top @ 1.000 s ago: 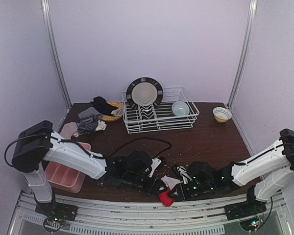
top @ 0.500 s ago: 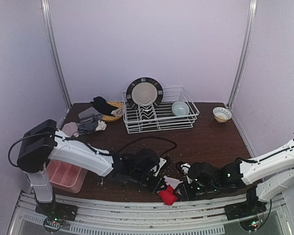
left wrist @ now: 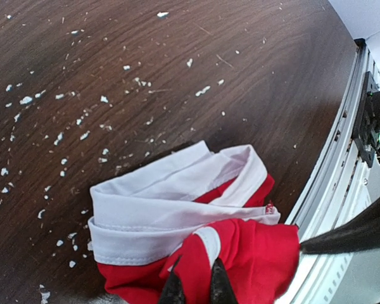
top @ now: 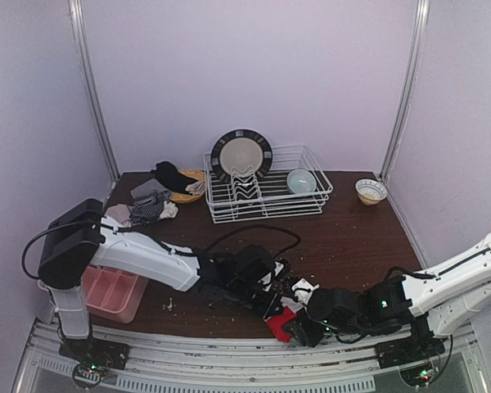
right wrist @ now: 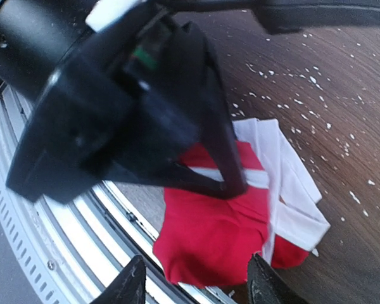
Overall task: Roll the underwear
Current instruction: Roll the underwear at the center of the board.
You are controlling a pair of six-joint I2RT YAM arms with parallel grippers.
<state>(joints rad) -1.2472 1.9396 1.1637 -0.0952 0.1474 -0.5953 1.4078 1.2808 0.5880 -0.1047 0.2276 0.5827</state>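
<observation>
The red underwear with a white waistband (left wrist: 177,209) lies crumpled at the table's front edge, also seen from the top (top: 278,324) and in the right wrist view (right wrist: 215,234). My left gripper (left wrist: 195,288) is shut, pinching a fold of the red cloth between its fingertips; from the top it (top: 276,308) sits just above the cloth. My right gripper (right wrist: 196,288) is open, its fingers (right wrist: 130,286) wide apart on either side of the red cloth's near edge; it (top: 295,329) sits right of the cloth. More underwear, striped (top: 147,208), grey and black (top: 170,173), lies piled at the back left.
A pink tray (top: 106,304) stands at the front left. A white dish rack (top: 311,201) with a plate (top: 241,154) and a bowl (top: 301,180) stands at the back. Another bowl (top: 371,191) sits at the back right. White crumbs (left wrist: 82,120) dot the wood. A metal rail (right wrist: 63,221) runs along the front edge.
My left gripper has moved right to the red underwear. My right gripper drew back right, then came in lower at the front edge beside the cloth. The cloth shifted slightly right.
</observation>
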